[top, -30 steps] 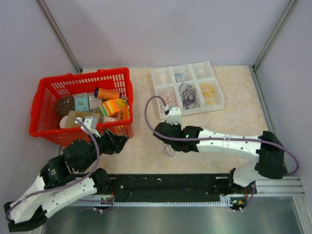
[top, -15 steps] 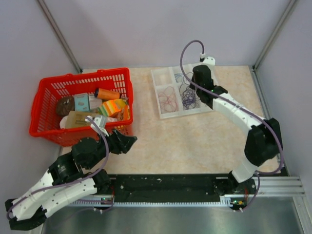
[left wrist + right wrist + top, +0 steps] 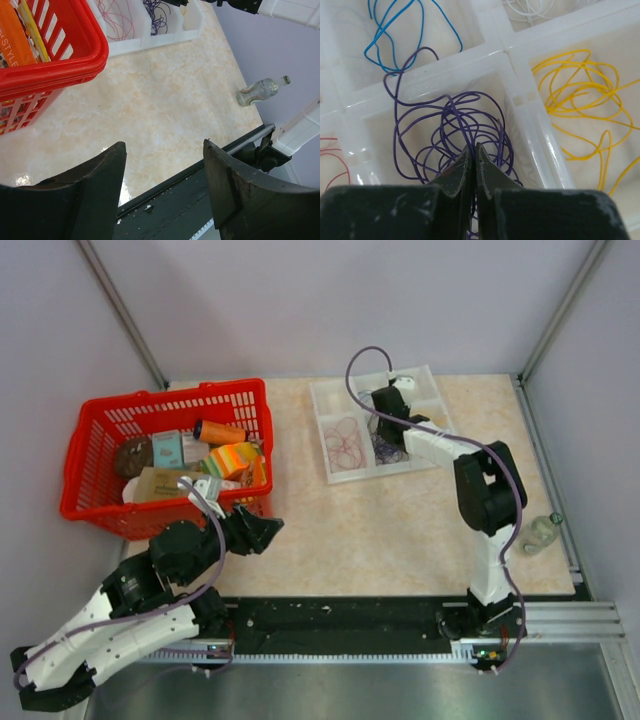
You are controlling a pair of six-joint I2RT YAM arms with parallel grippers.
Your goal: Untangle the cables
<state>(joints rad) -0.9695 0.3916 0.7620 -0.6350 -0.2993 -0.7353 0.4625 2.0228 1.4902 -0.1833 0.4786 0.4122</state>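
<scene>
Our right hand (image 3: 473, 149) pinches the purple cables (image 3: 454, 131) inside the tray (image 3: 502, 49); our left hand (image 3: 164, 146) gapes wide, well away from that tray.

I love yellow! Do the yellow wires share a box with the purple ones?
No, the yellow wires lie in their own compartment beside the purple wires.

Smooth, plastic-coated cables (image 3: 465, 122) in a translucent plastic tray (image 3: 505, 47)

Pale lavender walls (image 3: 330, 300) enclose a beige marbled tabletop (image 3: 380, 530) under even light.
</scene>
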